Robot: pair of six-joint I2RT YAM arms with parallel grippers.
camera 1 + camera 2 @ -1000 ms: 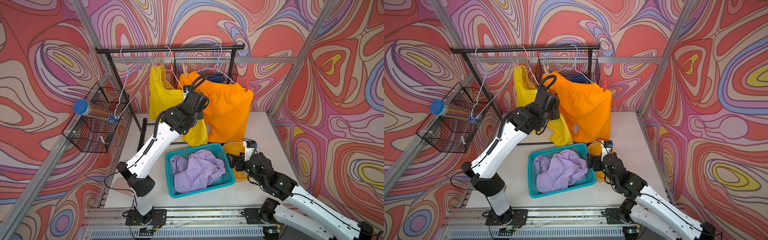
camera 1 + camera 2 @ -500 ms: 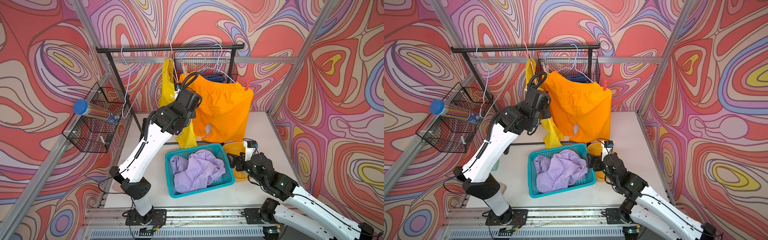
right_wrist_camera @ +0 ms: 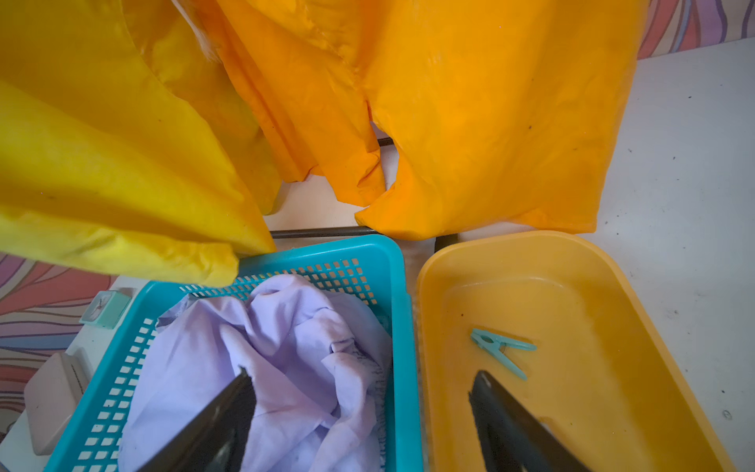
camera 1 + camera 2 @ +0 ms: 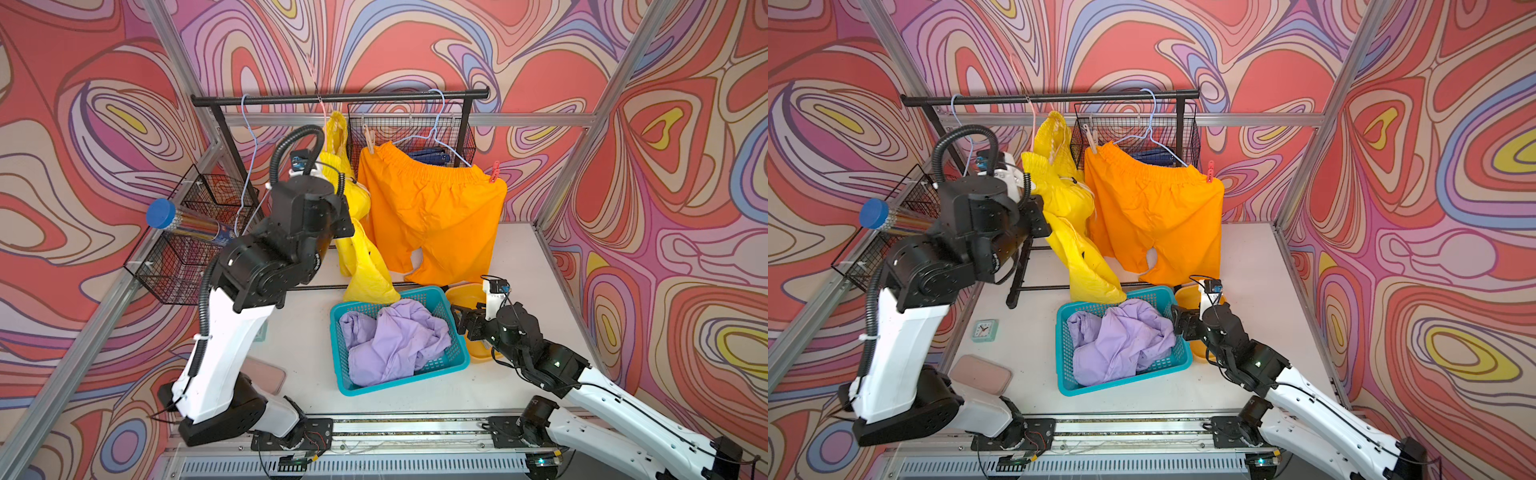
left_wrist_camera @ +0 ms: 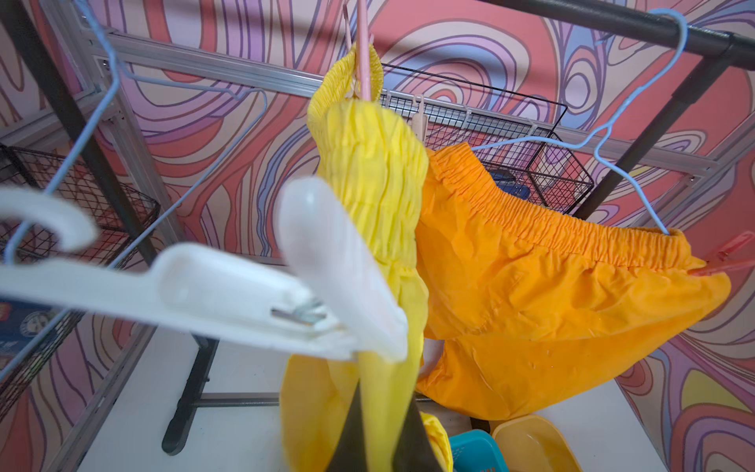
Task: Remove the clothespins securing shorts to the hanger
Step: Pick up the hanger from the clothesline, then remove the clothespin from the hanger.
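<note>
The yellow shorts (image 4: 353,232) hang bunched from one end of a pink hanger (image 5: 363,41). My left gripper (image 5: 386,392) is shut on their fabric. A white clothespin (image 5: 245,294), blurred, sits just above the fingertips against the fabric. The orange shorts (image 4: 432,216) hang spread on a pale blue hanger (image 4: 436,133), pinned by a beige clothespin (image 4: 369,139) and a red clothespin (image 4: 494,171). The lilac shorts (image 4: 395,340) lie in the teal basket (image 4: 461,357). My right gripper (image 3: 363,380) is open and low over the basket's rim. A pale blue clothespin (image 3: 498,351) lies in the yellow tub (image 3: 613,327).
A black rail (image 4: 340,97) carries the hangers, one of them an empty blue hanger (image 4: 249,158). Wire baskets hang at the left (image 4: 174,266) and behind the rail (image 4: 465,133). A blue-capped tube (image 4: 162,214), a small clock (image 4: 985,329) and a pink case (image 4: 980,374) are at the left.
My left gripper has shut and the arm has drawn back to the left. The yellow shorts, spread on the hanger before, now hang bunched from one end. The right arm stayed still.
</note>
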